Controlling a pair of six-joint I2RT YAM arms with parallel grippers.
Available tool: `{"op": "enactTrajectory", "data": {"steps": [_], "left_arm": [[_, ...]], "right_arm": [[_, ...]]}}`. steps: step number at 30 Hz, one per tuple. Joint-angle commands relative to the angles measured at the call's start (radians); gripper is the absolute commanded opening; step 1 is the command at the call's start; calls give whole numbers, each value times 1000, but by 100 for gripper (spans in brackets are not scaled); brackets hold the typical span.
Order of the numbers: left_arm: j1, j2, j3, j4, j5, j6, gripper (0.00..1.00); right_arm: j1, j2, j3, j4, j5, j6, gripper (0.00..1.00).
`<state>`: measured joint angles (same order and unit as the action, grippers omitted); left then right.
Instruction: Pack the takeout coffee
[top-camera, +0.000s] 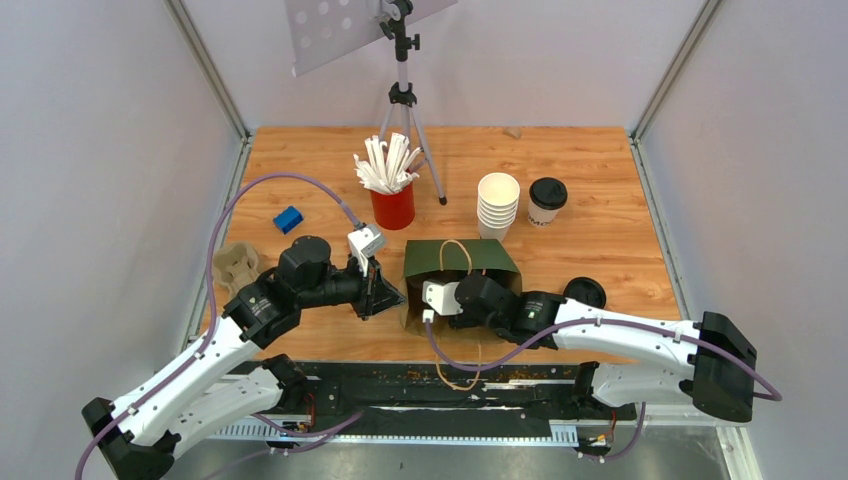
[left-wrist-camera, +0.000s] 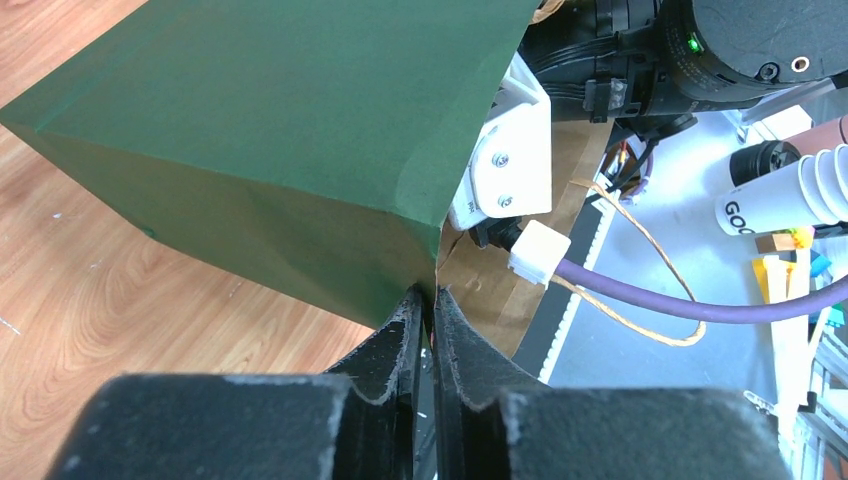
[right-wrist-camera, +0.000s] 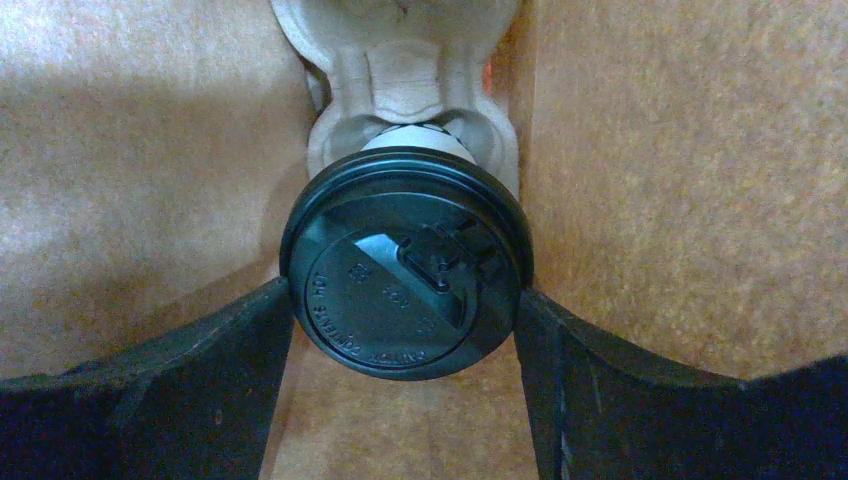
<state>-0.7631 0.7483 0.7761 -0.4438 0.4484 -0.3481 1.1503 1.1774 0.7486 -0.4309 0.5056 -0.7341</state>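
Deep in the green bag (left-wrist-camera: 250, 130), my right gripper (right-wrist-camera: 403, 296) clasps the takeout coffee (right-wrist-camera: 420, 137) by its lid (right-wrist-camera: 405, 270), the cup's axis running straight ahead into the pulp carrier (right-wrist-camera: 400, 70) (left gripper (left-wrist-camera: 432, 310) clenched on the bag's rim).

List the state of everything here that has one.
green bag, on its side, mouth open
coffee cup in the bag, lid on, seated in a pulp carrier
left gripper, jaws shut on the bag's edge
right gripper, jaws closed on that cup's lid
second cup, upright, lid on
cup stack, upright, lidless
spare lid, loose on the table
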Motion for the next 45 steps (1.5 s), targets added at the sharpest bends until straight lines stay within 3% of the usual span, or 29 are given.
{"op": "enactTrajectory", "data": {"steps": [1,20,35,45], "left_arm": [[1,-3,13,44,31,-7,15],[1,-4,21,25,-5,-2,15],[1,-1,25,17,-11,9,15],[1,2,25,17,-11,6,15]], "right_arm": [[-11,13,-8,-30,-45,48,64],[0,6,116,-146,-90,58,93],[1,9,194,-203,-90,41,92],[5,-36,203,-248,-127,72,82]]}}
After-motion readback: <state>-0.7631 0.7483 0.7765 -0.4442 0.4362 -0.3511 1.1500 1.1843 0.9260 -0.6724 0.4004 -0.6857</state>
